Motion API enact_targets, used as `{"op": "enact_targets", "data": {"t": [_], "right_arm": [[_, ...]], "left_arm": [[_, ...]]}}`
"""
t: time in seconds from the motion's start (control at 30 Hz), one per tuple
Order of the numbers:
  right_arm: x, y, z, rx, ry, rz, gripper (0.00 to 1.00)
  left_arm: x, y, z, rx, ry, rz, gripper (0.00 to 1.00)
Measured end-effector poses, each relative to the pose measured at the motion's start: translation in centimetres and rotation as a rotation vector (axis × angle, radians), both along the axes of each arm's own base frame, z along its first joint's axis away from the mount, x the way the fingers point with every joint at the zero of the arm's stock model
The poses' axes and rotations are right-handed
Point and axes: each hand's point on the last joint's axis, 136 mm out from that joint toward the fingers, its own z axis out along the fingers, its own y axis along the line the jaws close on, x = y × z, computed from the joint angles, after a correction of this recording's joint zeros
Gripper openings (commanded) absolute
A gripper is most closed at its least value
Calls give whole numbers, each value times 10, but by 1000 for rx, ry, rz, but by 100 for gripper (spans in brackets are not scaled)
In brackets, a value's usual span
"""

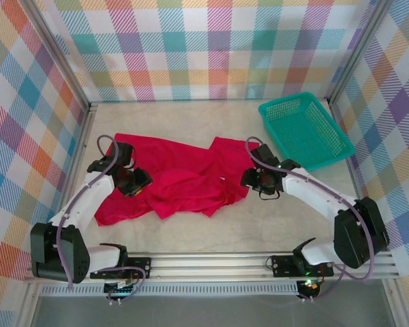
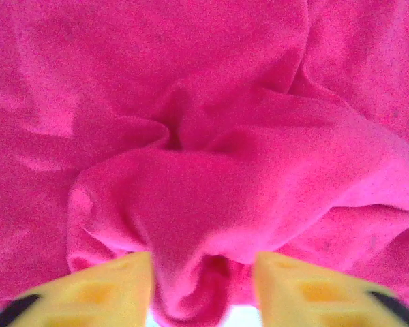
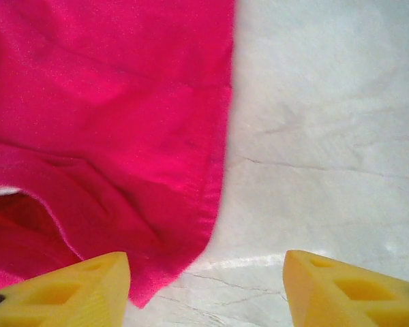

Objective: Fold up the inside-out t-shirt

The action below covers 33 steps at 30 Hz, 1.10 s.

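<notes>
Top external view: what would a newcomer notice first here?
The bright red t-shirt, lying rumpled in the middle of the table, draws the eye first. Next is the teal mesh basket at the far right corner, with nothing in it. In the wrist views, the left claw stands open above a fold of the cloth, and the right claw is open over bare table beside the shirt's edge.

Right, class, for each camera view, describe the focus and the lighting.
Top external: evenly lit and sharp, the t-shirt crisp against the table; left wrist: soft focus, cloth folds shaded, its fingers blurred; right wrist: pale sheen on the table, its fingers fairly sharp.
</notes>
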Motion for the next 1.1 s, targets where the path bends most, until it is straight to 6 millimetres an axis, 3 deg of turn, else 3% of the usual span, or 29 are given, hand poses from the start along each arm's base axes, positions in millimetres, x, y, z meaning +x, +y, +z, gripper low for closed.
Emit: {"op": "enact_targets", "data": {"t": [0.07, 0.2, 0.33, 0.4, 0.53, 0.57, 0.63, 0.73, 0.83, 0.97, 1.03, 1.1], "right_arm": [[-6, 6, -1, 7, 10, 0, 66], [-24, 42, -1, 86, 22, 66, 65], [-43, 81, -14, 172, 77, 126, 59], [-44, 95, -28, 193, 115, 129, 51], [-41, 106, -57, 203, 171, 96, 6], [-41, 106, -59, 201, 176, 91, 0], [-40, 105, -58, 196, 178, 89, 0], [-37, 102, -42, 167, 144, 131, 0], [-32, 101, -1, 181, 32, 236, 0], [-40, 101, 60, 267, -166, 429, 0], [-48, 99, 74, 291, -224, 497, 0], [-55, 98, 74, 299, -245, 543, 1]], "left_arm": [[-3, -13, 8, 31, -36, -53, 58], [-7, -53, 24, 22, -96, -173, 58], [-12, -96, 14, -53, -76, -252, 58], [-13, -114, -4, -80, -26, -277, 58], [-17, -138, -47, -102, 89, -303, 50], [-19, -140, -56, -99, 111, -298, 48], [-20, -138, -68, -81, 146, -283, 46], [-14, -132, -73, -47, 153, -261, 45], [1, -130, -60, -23, 116, -248, 44], [21, -140, -31, 9, 9, -264, 57], [19, -149, -19, 8, -31, -296, 65], [12, -160, -14, -2, -47, -339, 70]]}}
